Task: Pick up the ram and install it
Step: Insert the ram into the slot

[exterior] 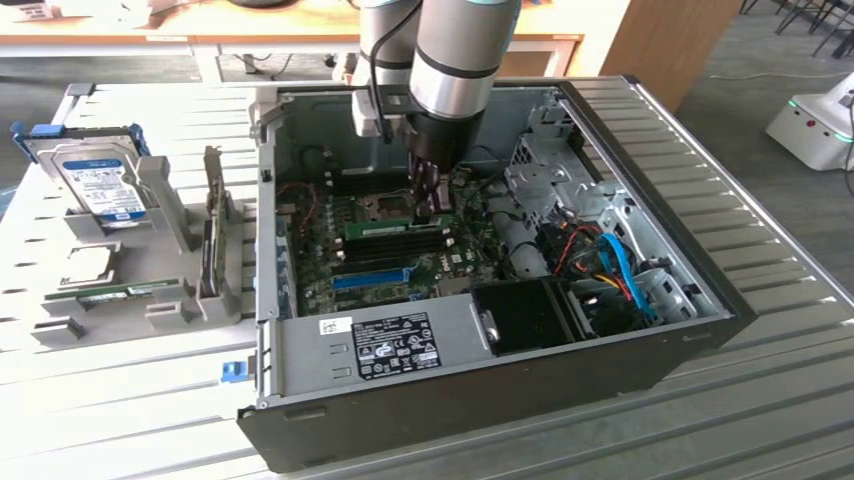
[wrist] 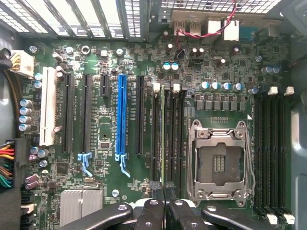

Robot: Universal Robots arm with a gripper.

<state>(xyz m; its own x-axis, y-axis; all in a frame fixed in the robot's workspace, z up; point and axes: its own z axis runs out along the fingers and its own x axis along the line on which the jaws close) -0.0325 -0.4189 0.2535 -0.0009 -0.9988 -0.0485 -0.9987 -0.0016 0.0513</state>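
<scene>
The ram (wrist: 166, 139) is held edge-on just above the motherboard (wrist: 103, 120), just beside the empty processor socket (wrist: 218, 163). Its long axis is directed straight away from the gripper (wrist: 164, 188), whose fingers (wrist: 154, 191) are pinched on its near end.

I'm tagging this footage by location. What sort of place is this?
Probably a robotics lab or test workshop: an open computer case lies on a slatted metal table under a robot arm, a hard drive stands in a grey fixture beside it, and wooden desks stand behind.
</scene>
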